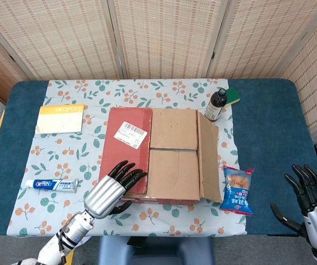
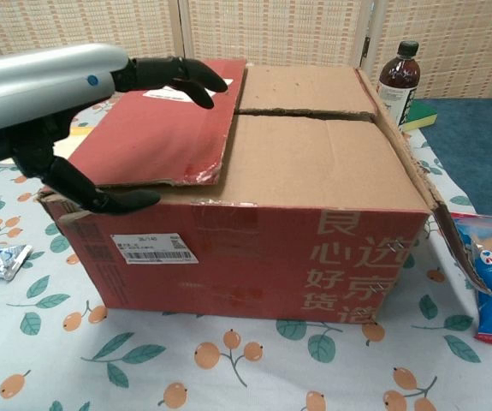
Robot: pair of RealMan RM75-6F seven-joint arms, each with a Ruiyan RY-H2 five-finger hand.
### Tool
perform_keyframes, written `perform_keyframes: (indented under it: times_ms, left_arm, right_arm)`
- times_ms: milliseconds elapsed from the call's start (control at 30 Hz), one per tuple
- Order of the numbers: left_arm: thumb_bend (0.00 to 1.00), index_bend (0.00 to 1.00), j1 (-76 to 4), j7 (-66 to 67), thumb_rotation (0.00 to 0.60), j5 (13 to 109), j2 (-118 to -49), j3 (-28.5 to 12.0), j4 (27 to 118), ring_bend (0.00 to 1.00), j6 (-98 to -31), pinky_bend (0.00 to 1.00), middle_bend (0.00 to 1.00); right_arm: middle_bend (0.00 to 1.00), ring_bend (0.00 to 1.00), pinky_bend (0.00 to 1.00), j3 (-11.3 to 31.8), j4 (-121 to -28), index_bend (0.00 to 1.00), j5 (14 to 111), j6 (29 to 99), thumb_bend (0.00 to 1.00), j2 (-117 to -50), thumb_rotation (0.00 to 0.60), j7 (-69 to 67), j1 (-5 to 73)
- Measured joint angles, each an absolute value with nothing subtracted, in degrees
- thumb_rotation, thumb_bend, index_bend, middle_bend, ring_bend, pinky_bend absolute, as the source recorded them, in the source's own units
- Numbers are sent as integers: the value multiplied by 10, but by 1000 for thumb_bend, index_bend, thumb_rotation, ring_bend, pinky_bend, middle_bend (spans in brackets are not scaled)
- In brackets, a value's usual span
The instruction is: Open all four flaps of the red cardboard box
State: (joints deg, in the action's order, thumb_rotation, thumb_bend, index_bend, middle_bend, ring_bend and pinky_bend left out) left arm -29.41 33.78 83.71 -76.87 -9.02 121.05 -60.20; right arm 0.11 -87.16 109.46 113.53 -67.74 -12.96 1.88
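Note:
The red cardboard box (image 1: 158, 154) (image 2: 263, 248) stands mid-table. Its red left flap (image 1: 126, 149) (image 2: 160, 128) lies folded over the top, and two brown inner flaps (image 1: 173, 152) lie flat beside it. The right flap (image 1: 209, 154) slopes outward and down. My left hand (image 1: 111, 190) (image 2: 66, 103) hovers open over the near left corner of the box, fingers spread above the red flap and thumb by the front edge. My right hand (image 1: 312, 207) is open at the far right, well away from the box.
A snack bag (image 1: 238, 190) lies right of the box. A dark bottle (image 1: 216, 105) and a green object (image 1: 234, 95) stand behind its right corner. A toothpaste tube (image 1: 50, 184) and a yellow booklet (image 1: 62, 118) lie to the left on the patterned cloth (image 1: 81, 99).

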Motion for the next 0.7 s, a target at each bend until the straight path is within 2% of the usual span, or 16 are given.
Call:
perform_keyframes:
  times_ms: [700]
  left_arm:
    - [374, 97, -331, 357, 600, 813, -795, -89, 1154, 91, -622, 98, 186]
  right_arm:
    - [0, 0, 0, 13, -873, 0, 1077, 1125, 398, -675, 600, -139, 11]
